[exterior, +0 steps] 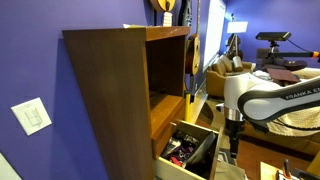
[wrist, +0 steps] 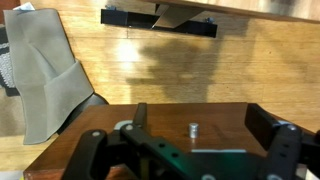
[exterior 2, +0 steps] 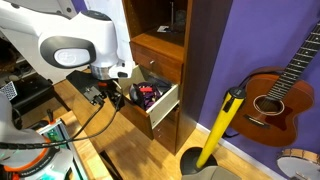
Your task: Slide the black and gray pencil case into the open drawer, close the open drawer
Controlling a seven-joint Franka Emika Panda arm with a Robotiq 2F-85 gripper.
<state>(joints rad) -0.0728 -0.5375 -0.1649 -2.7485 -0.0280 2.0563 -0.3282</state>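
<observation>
Fingers (wrist: 285, 150) of black metal stand wide apart in the wrist view, with nothing held between them. Just beneath them is a dark brown wooden panel (wrist: 150, 125) bearing a small metal stud.

In both exterior views the boxy open drawer with pale light-wood walls (exterior: 178, 168) (exterior 2: 163, 108) juts from the tall brown cabinet (exterior: 105, 90), and a red-and-black clutter of small items (exterior 2: 147, 92) fills much of it. The panel under the fingers may be this drawer's front, though I cannot be sure.

The black and gray pencil case seems to lie in the open drawer, near its front. Dark shapes lie among the clutter, too small to tell apart.

The white robot arm (exterior 2: 75, 45) hangs low, just beside the drawer's outer end. That is a sensible station for shutting it, since spread fingers offer a broad face to press with. My judgement is that the closing push is the step in hand, and a skewed push could jam the drawer.

A limp gray cloth (wrist: 45, 80) lies on the pale wooden floor (wrist: 200, 70), off to one side.
</observation>
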